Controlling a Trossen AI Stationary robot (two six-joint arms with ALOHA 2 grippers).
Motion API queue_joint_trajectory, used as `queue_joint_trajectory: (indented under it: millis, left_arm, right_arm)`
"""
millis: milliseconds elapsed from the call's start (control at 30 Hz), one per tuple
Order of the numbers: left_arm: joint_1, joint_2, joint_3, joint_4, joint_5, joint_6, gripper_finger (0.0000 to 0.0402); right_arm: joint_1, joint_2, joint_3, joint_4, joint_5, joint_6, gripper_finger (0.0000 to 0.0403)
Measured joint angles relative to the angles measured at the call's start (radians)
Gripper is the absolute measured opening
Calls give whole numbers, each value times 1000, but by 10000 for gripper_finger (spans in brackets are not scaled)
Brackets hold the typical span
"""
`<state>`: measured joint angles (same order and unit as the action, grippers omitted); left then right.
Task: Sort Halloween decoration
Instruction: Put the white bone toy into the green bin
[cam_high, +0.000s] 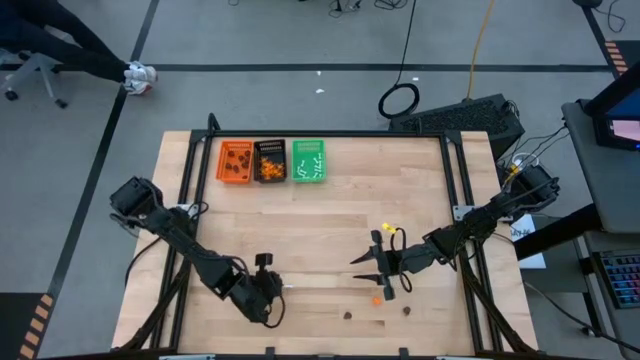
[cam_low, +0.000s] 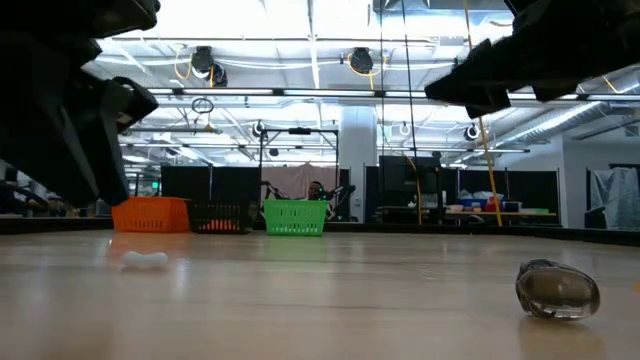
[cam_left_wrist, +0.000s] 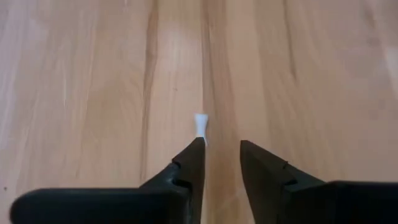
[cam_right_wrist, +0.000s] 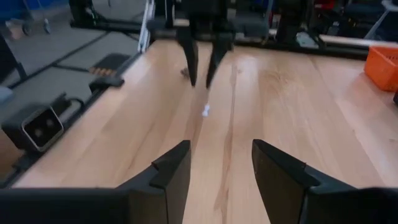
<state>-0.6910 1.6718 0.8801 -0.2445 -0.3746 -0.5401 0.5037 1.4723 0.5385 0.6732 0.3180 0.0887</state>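
- White stick (cam_left_wrist: 201, 126): lies flat on the table (cam_high: 330, 225) just ahead of the left gripper's (cam_left_wrist: 222, 149) fingertips, partly hidden by the tip of one finger (cam_left_wrist: 186, 171). It is not between the fingers and not held. The low view shows it on the wood (cam_low: 145, 261), with nothing touching it.
- Left gripper (cam_high: 268, 290): near the front edge of the table, its fingers parted with a clear gap of bare wood between them, holding nothing. The right wrist view sees it from across the table (cam_right_wrist: 200, 79), fingers pointing down, the stick (cam_right_wrist: 206, 111) lying just short of their tips.
- Dark blobs: one (cam_high: 348, 315) and another (cam_high: 408, 310) sit on the table near the front edge, apart from each other, below the right gripper. The low view shows one close up (cam_low: 557, 291), a rounded glossy lump resting on the wood.
- Orange blob (cam_high: 377, 298): on the table below the right gripper's raised fingers, not between them.
- Right gripper (cam_high: 384, 280): above the table to the right of centre, fingers (cam_right_wrist: 171, 171) apart and empty.
- Trays: at the far edge, side by side, an orange tray (cam_high: 235, 162) with dark blobs in it, a black tray (cam_high: 270, 161) with orange blobs, and a green tray (cam_high: 308, 162) with white sticks. All three are well apart from both grippers.
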Motion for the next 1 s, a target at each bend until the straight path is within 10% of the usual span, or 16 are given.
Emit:
queue_joint_trajectory:
  millis: [800,1000]
  left_arm:
    - [132,123,-2,225,-75,234,109]
    - [119,115,-2,206,-70,206,109]
  right_arm:
    - [-58,363,174,224,0,43,155]
    - [-68,485,300,67,177,60,155]
